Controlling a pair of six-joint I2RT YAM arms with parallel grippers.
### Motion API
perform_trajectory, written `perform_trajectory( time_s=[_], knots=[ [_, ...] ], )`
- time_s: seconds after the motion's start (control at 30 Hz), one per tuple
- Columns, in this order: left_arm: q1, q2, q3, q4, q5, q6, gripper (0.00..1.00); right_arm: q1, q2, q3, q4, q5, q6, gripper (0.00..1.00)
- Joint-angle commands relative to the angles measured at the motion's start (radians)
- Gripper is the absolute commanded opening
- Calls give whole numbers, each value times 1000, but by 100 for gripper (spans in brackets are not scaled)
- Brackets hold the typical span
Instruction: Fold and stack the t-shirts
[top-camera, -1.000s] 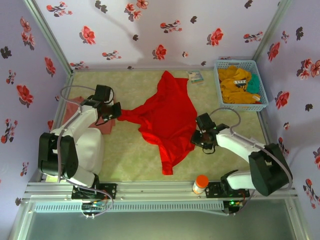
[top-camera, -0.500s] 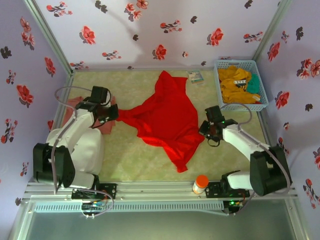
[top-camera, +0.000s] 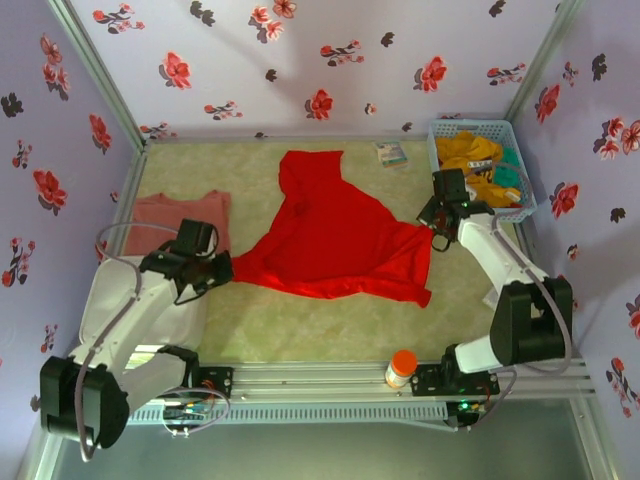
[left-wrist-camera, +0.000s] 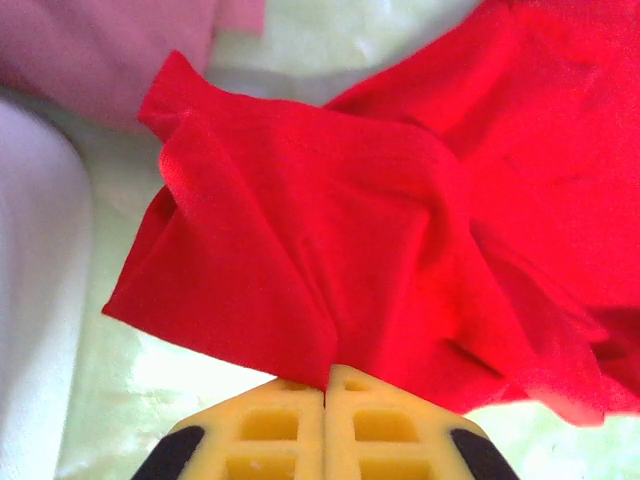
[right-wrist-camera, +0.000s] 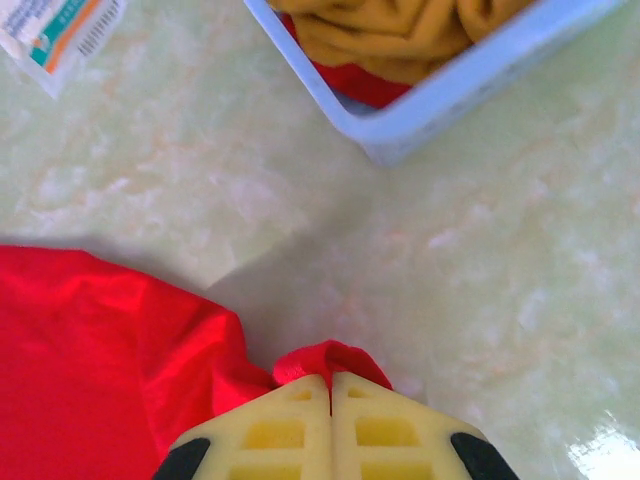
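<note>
The bright red t-shirt (top-camera: 335, 240) lies stretched across the middle of the table, between my two grippers. My left gripper (top-camera: 228, 268) is shut on its left corner, and in the left wrist view the cloth (left-wrist-camera: 400, 220) bunches out of the closed yellow fingers (left-wrist-camera: 270, 420). My right gripper (top-camera: 432, 228) is shut on the right corner, next to the basket. A small red fold (right-wrist-camera: 335, 358) sticks out of that gripper (right-wrist-camera: 330, 378). The salmon-pink t-shirt (top-camera: 180, 215) lies flat at the far left, also seen as the pink cloth (left-wrist-camera: 90, 50).
A blue basket (top-camera: 470, 123) holding yellow and green cloth stands at the back right, its corner (right-wrist-camera: 400, 140) close ahead of my right gripper. A small packet (top-camera: 391, 153) lies at the back. An orange-capped bottle (top-camera: 401, 366) stands on the front rail.
My right gripper closed on the red shirt's edge and carried it back and right toward the basket. My left gripper pulled its corner toward the front. The shirt now lies spread wider.
</note>
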Motion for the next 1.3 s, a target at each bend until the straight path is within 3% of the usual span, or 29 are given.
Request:
perform_trajectory(
  time_s=[0.0, 0.13, 0.27, 0.33, 0.4, 0.5, 0.57, 0.8, 0.93, 1.07, 1.27],
  knots=[
    [-80, -62, -53, 22, -14, -166, 4, -6, 70, 95, 22, 18, -37, 0],
    [-154, -86, -91, 27, -46, -214, 6, -7, 169, 174, -13, 22, -69, 0],
    [-159, -62, -74, -13, -46, -165, 26, -7, 202, 183, -19, 14, -101, 4],
    [-158, -35, -34, -42, -46, -99, 39, -7, 196, 179, -16, 5, -126, 20],
    [-151, 12, 31, -80, -57, -20, 51, -7, 184, 174, -11, -24, -159, 43],
    [-146, 111, 150, -87, -46, 102, 55, -7, 152, 163, -6, -73, -193, 77],
    [-145, 200, 237, -84, -35, 181, 55, -3, 127, 154, -8, -91, -201, 87],
    [-165, 503, 468, 9, -25, 414, 41, 24, -1, 40, -42, -148, -181, 90],
    [-199, 672, 583, 5, -79, 534, 41, 32, -82, -63, -33, -201, -161, 90],
    [-199, 808, 653, 7, -100, 550, 47, 47, -128, -144, -45, -236, -134, 89],
    [-201, 894, 667, 79, -127, 520, 50, 78, -144, -283, 17, -250, -86, 86]
  ],
)
